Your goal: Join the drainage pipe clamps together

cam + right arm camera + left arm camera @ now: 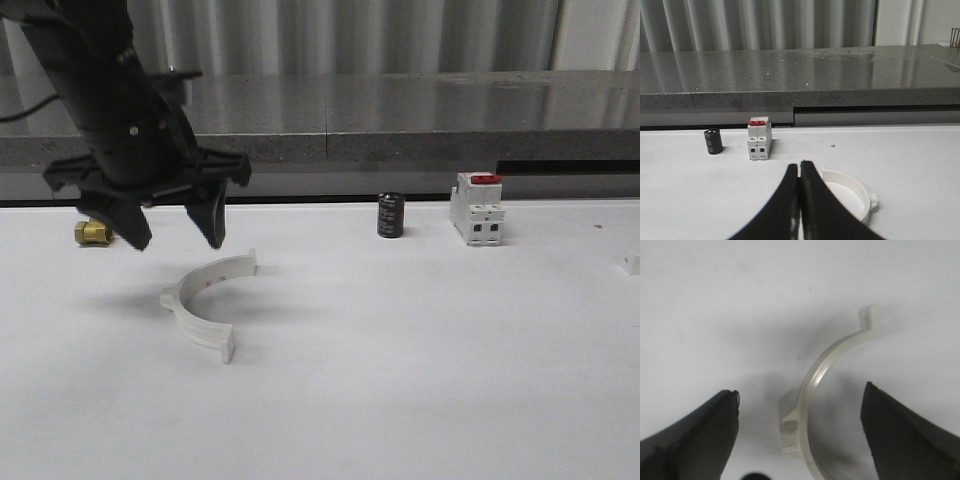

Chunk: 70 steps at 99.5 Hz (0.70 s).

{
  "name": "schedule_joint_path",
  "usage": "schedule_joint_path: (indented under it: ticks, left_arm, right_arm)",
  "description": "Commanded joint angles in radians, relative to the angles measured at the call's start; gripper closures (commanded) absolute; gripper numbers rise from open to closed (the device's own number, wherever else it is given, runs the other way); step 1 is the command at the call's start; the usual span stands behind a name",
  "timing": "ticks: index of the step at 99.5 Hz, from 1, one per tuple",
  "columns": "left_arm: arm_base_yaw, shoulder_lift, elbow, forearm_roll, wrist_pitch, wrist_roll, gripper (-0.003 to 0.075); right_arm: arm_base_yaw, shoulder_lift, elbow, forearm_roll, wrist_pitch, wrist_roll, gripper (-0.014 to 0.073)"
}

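White plastic half-ring (pixel 205 300) lies on the surface at seven o'clock from the dark cylinder (pixel 390 215); left jaws (pixel 172 238) hover wide above, needing centering over its arc.

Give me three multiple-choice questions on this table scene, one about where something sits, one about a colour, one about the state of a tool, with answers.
1. Where is the dark cylinder?
A. Left of the white block with the red top
B. Right of that block
C. On top of that block

2. What colour is the small fitting at the table's far left?
A. Blue
B. Brass yellow
C. Green

3. How are the left tool and right tool set?
A. Both shut
B. Left shut, right open
C. Left open, right shut

Answers:
1 A: the front view shows the cylinder left of the block.
2 B: it looks golden against the white table.
3 C: the left fingers are spread above a white half-ring clamp; the right fingers are pressed together.
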<state>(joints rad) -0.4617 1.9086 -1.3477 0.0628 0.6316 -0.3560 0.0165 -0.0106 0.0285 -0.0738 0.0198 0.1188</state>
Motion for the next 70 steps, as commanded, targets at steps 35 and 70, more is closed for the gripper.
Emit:
schedule_joint_path:
  ticks: [35,70]
  left_arm:
    - [0.147,-0.454,0.186,0.077,-0.174,0.053,0.0213]
    - [0.296,-0.897,0.558,0.086,-0.319,0.058,0.0219]
  right_arm:
    - [0.001,-0.019,-0.02,-0.002,-0.084,-0.003,0.0661]
    - [0.001,-0.019,-0.02,-0.002,-0.084,-0.003,0.0661]
